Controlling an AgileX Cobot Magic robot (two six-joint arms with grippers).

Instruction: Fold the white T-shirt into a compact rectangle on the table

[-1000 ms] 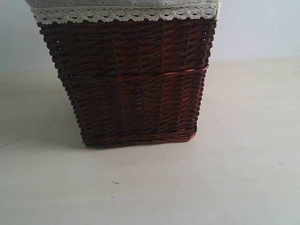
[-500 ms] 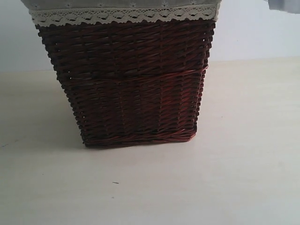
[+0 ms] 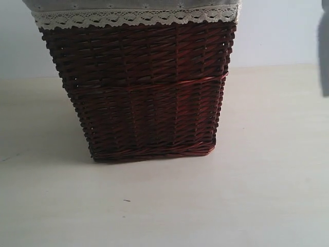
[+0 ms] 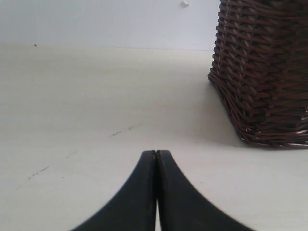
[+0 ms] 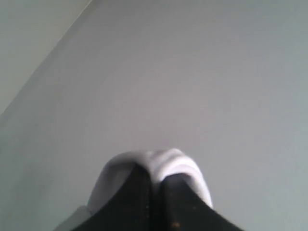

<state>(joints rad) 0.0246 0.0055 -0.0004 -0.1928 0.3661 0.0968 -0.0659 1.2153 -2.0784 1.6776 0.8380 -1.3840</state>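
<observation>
In the right wrist view my right gripper (image 5: 155, 175) is shut on a bunched fold of the white T-shirt (image 5: 163, 161), which wraps over both black fingertips, with only the pale wall behind. In the exterior view a greyish strip of hanging cloth (image 3: 325, 51) shows at the right edge, above the table (image 3: 164, 206). The lettering and neck tag are hidden. My left gripper (image 4: 156, 153) is shut with nothing in it, low over the bare table (image 4: 96, 96), to one side of the basket. Neither gripper itself shows in the exterior view.
A dark wicker basket (image 3: 144, 92) with a lace-trimmed cloth lining (image 3: 133, 16) stands in the middle of the table. Its lower corner (image 4: 264, 72) is well ahead of my left gripper. The pale wall (image 3: 277, 31) runs behind the table.
In the exterior view, white cloth came in at the top right corner and now hangs lower down the right edge. The basket's rim shifted slightly left.
</observation>
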